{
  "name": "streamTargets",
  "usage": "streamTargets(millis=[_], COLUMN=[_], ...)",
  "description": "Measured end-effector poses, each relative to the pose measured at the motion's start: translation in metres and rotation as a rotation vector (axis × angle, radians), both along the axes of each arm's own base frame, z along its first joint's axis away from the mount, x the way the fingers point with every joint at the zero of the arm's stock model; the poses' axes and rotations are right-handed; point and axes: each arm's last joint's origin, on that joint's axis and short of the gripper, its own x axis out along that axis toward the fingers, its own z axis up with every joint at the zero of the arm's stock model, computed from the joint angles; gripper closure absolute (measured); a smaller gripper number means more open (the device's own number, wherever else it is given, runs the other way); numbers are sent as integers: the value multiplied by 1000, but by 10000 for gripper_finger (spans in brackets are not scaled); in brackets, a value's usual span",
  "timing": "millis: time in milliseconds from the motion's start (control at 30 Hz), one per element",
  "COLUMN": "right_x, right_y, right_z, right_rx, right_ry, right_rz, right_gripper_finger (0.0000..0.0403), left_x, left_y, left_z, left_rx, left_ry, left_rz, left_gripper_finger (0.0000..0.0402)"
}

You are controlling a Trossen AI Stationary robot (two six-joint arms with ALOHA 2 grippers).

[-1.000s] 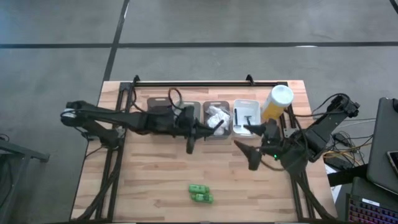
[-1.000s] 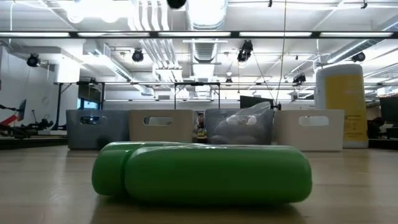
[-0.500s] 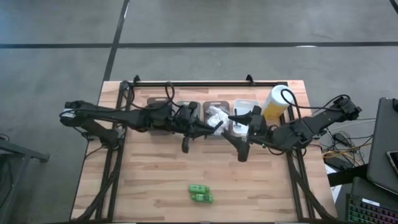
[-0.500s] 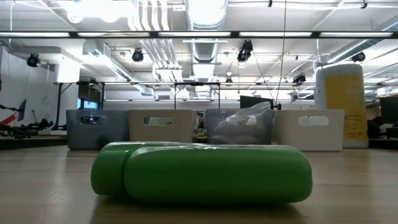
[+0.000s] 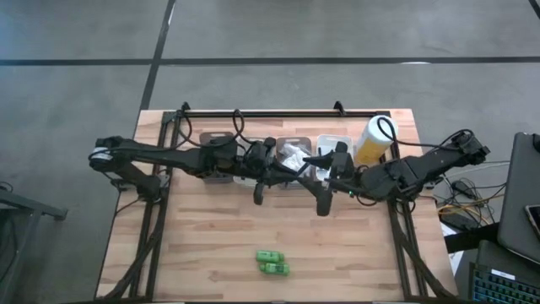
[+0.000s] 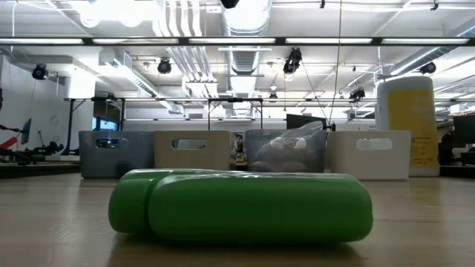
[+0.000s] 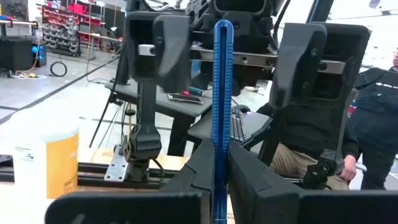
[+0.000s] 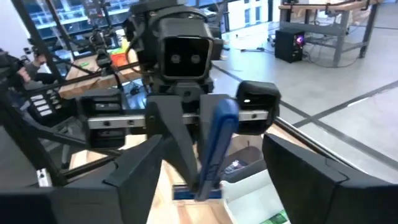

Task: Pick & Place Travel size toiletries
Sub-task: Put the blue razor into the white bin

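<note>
Basically a handover mid-air: the blue stick (image 7: 222, 106) sits upright, pinched edge-on in the left gripper (image 5: 297, 169), just in front of the middle trays. Right gripper (image 5: 315, 173) faces it from the right, jaws spread either side of the stick, not gripping yet as far as the wrist views show. Two green bottles (image 5: 272, 263) lie side by side near the front edge, untouched. White packets (image 5: 293, 154) already in the dark grey tray (image 5: 287, 142); white tray (image 5: 331, 140) holds dark sticks. Judging by that, sorting is mostly done; the stick and bottles remain.
</note>
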Motion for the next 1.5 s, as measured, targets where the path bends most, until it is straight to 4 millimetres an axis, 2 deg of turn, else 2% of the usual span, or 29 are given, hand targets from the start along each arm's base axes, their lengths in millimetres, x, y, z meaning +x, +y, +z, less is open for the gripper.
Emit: streamTargets(millis=[300, 567, 667, 833, 967, 1067, 1200, 1300, 1500], right_x=[1, 4, 5, 4, -2, -13, -34, -40, -36], right_y=[-1, -8, -10, -15, -21, -37, -72, -96, -146], right_z=[-2, -3, -3, -11, -21, -33, -56, -69, -102], right_rx=[24, 24, 25, 38, 72, 183, 434, 539, 700], right_ry=[10, 14, 15, 75, 155, 231, 425, 554, 668], right_rz=[1, -19, -24, -66, -161, -294, -538, -644, -667], right_gripper_finger=[223, 341, 377, 373, 373, 374, 371, 365, 363], left_x=[2, 2, 2, 1, -3, -7, -15, -21, -26], left_y=[1, 1, 1, 3, 4, 5, 7, 9, 10], left_z=[-1, -1, -1, 0, 0, -8, -24, -35, -44], left_rx=[-2, -6, -26, -110, -66, -62, -78, -74, -53], left_ry=[-5, -6, -2, 12, 51, 156, 374, 507, 603], left_rz=[7, 13, 26, 80, 94, 117, 206, 270, 305], left_gripper_finger=[377, 366, 333, 251, 182, 137, 99, 89, 94])
